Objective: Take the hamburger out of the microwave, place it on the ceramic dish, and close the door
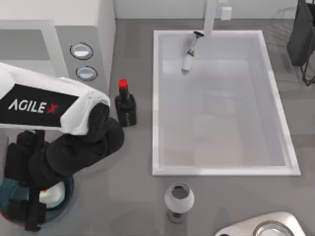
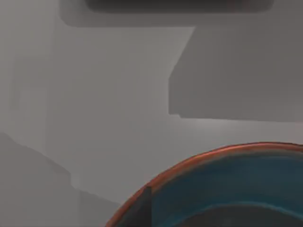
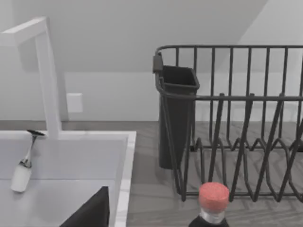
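From the top, the left gripper point(image 1: 34, 216) is hanging over the round blue glazed ceramic dish point(image 1: 66, 195) beside the big grey-white microwave point(image 1: 54, 44); can't tell its fingers' state. Cream-white hamburger point(image 1: 51, 195) is sitting on it. Left wrist: dish rim point(image 2: 189, 163) is showing. Right wrist: red-capped dark bottle point(image 3: 213, 203).

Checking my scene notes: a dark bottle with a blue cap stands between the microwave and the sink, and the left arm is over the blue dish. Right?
Not quite: the cap is red, not blue, as the top view shows. The dark bottle does stand between the microwave and the sink, and the left arm's pincer is over the blue dish.
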You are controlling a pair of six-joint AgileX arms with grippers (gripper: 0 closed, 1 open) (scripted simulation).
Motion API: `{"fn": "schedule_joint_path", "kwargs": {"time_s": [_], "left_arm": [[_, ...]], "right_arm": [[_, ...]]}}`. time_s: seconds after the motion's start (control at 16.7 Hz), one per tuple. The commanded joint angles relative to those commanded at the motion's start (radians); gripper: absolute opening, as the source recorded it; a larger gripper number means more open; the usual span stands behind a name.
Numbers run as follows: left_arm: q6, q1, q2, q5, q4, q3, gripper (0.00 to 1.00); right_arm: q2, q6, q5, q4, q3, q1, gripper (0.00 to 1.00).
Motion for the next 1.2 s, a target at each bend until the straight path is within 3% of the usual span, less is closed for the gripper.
{"fn": "schedule_joint_path", "kwargs": {"time_s": [0.24, 0.84, 1.02, 1.2], "left_arm": [[0.432, 0.071, -0.410, 0.157, 0.262, -0.190, 1.00], [1.807, 0.353, -1.478, 0.502, 0.927, -0.716, 1.00], [2.110, 0.444, -1.708, 0.565, 1.077, -0.846, 1.00], [2.323, 0.519, -1.855, 0.607, 1.187, -0.945, 1.00]], "right_arm": [[0.000, 0.000, 0.000, 0.000, 0.000, 0.000, 1.00], [0.000, 0.000, 0.000, 0.000, 0.000, 0.000, 1.00], [0.000, 0.000, 0.000, 0.000, 0.000, 0.000, 1.00], [0.000, 0.000, 0.000, 0.000, 0.000, 0.000, 1.00]]}}
